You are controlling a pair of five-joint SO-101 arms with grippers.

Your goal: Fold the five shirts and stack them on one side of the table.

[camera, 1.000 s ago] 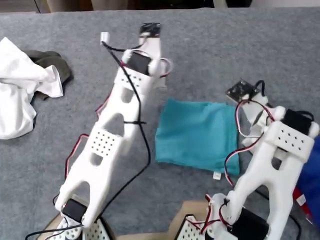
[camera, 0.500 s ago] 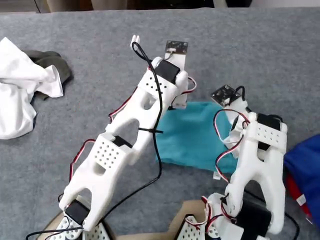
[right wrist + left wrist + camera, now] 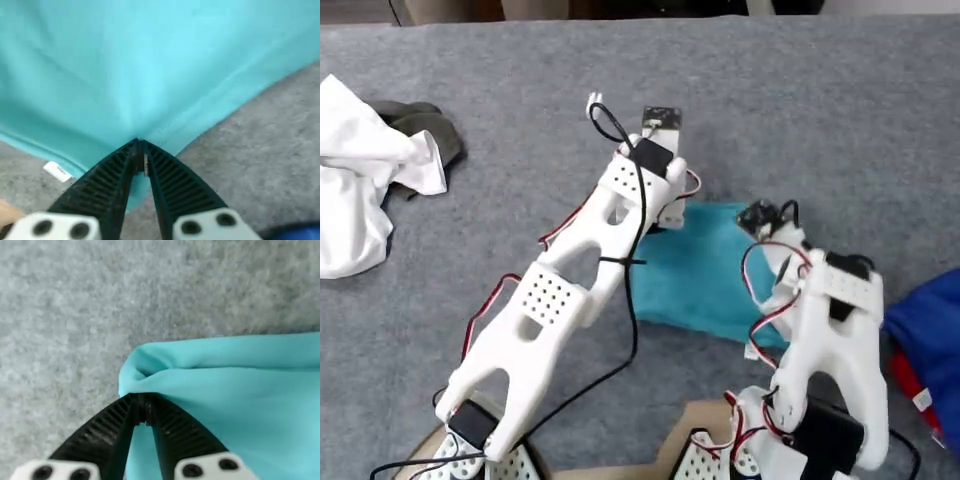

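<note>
- The teal shirt (image 3: pixel 705 275) lies folded and smooth on the grey counter (image 3: pixel 840 110), with a white tag (image 3: pixel 56 171) beside the right jaws.
- The shut left jaws press on a bunched corner; the shut right jaws press near the opposite corner.
- A second ago the left jaws were beyond the shirt; both arms have since drawn in.
- Its long axis runs from one pair of jaws to the other.

A teal shirt (image 3: pixel 705 275) lies folded in a flat rectangle just off centre toward 4 o'clock, its far corner bunched. At 9 o'clock a crumpled white shirt (image 3: pixel 360 180) overlaps a dark olive shirt (image 3: pixel 425 125). A blue shirt (image 3: pixel 930 335) sits at 4 o'clock, touching red fabric (image 3: pixel 910 385).
</note>
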